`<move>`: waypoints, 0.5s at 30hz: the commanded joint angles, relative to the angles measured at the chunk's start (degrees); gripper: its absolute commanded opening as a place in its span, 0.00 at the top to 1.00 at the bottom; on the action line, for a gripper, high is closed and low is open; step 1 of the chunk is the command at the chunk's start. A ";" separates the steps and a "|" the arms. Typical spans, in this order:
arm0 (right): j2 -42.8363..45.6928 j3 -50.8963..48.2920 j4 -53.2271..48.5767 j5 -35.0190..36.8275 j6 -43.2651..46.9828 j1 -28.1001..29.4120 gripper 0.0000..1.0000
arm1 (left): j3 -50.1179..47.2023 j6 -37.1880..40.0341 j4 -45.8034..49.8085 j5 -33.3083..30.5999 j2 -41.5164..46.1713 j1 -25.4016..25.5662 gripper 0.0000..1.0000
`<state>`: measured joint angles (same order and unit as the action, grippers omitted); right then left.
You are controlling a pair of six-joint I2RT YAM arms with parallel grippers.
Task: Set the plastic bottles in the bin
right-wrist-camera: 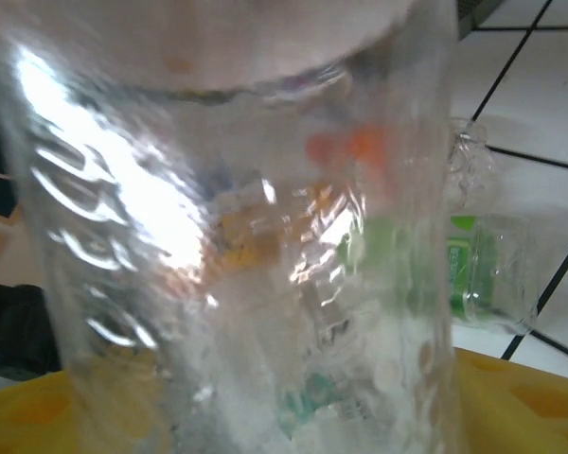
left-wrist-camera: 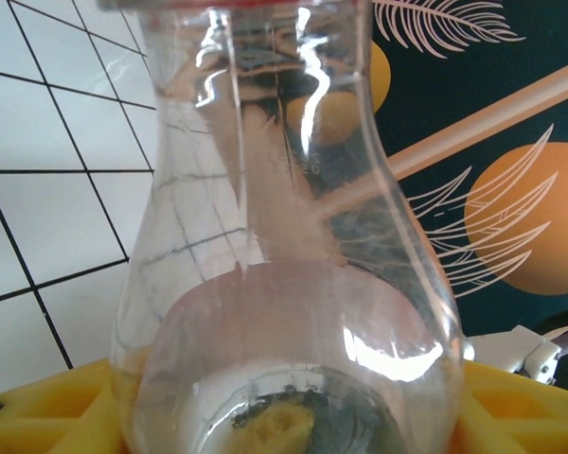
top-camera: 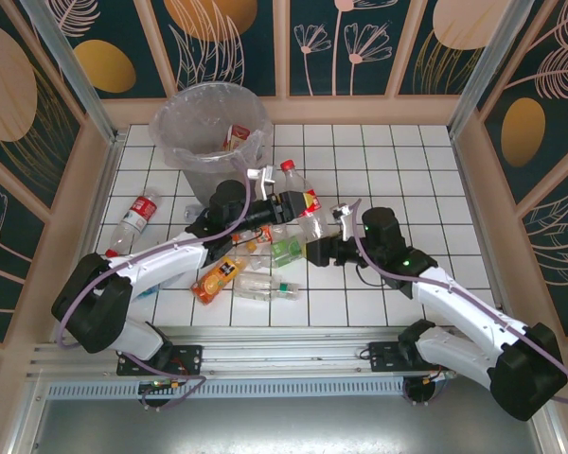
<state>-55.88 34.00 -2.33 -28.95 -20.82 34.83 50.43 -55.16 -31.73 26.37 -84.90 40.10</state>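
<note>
Top external view gives, as I judge it, the step in hand: one red-capped bottle (top-camera: 303, 196) is held above the middle of the counter (top-camera: 407, 161), between the two arms, and it has to go into the bin (top-camera: 197, 156) at the far left corner. The left gripper (top-camera: 282, 204) has its yellow fingers (left-wrist-camera: 57, 416) pinching the upper part of this bottle; in the left wrist view the clear shoulder sits tight between them. The right gripper (top-camera: 318, 244) is at the bottle's lower end, but whether its fingers press or stand loose I cannot tell. The left arm stretches forward and to the right; the right arm bends inward to the left. Next, I think, the left arm must carry the bottle over the bin's rim and spread its fingers there. Other bottles (top-camera: 218, 276) lie toward the near edge.
</note>
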 commanded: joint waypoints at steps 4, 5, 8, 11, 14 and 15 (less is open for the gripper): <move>5.12 -0.36 0.74 0.47 -0.27 0.44 0.14 | 11.36 6.53 13.16 -4.98 1.39 0.00 0.37; 6.00 -0.19 0.30 0.57 -0.25 0.48 0.14 | 13.81 8.19 16.77 -5.70 0.89 -0.22 0.36; 7.73 0.53 -1.63 2.30 -0.19 0.46 0.14 | 20.76 11.30 23.13 -6.70 -0.23 -1.67 0.36; 8.69 1.15 -3.28 3.92 -0.19 0.50 0.14 | 28.08 14.69 30.18 -7.98 -1.58 -4.01 0.35; 9.59 1.33 -4.08 5.85 -0.36 0.53 0.13 | 35.02 18.34 37.49 -9.71 -3.16 -7.54 0.35; 9.74 1.37 -4.40 6.54 -0.41 0.56 0.12 | 37.57 19.90 40.10 -10.88 -3.76 -8.96 0.35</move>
<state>-47.27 34.02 -5.06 -25.06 -21.19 34.94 83.18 -41.54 -2.28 19.07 -86.83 34.20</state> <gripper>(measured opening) 0.877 0.647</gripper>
